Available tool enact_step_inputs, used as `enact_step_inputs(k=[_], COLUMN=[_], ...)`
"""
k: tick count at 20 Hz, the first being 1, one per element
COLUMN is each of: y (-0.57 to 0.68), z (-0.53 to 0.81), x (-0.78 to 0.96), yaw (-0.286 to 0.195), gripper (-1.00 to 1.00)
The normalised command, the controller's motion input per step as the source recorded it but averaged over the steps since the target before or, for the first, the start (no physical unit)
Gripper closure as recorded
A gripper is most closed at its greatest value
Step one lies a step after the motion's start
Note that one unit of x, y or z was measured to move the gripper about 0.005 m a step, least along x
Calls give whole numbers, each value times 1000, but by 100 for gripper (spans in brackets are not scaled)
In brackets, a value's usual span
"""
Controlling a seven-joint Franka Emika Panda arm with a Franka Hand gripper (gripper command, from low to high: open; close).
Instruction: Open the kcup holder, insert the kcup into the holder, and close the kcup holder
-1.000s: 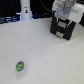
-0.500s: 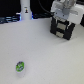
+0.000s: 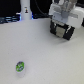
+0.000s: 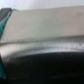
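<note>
The kcup (image 3: 20, 66), a small round pod with a green-and-blue top, lies on the white table toward the exterior view's lower left. The kcup holder (image 3: 63, 31), a black boxy unit with square front cut-outs, stands at the back on the exterior view's right. My gripper (image 3: 64, 22) hangs on the white arm directly over the holder's top, far from the kcup. Its fingers are too blurred to read. The wrist view is filled by a blurred grey and dark surface (image 4: 45, 45), apparently the holder seen very close up.
A white robot arm's base column stands at the back toward the exterior view's left, with dark equipment behind it. The white table (image 3: 50, 60) spreads between the kcup and the holder.
</note>
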Motion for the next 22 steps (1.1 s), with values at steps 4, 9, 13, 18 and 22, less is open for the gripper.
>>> enact_step_inputs(k=[4,9,13,18,22], y=[-359,-365,-376,-391,-400], z=[142,145,146,153,158], x=[934,929,923,915,889], yaw=[-73,-74,-75,-71,-74], gripper=[100,100,100,100,100])
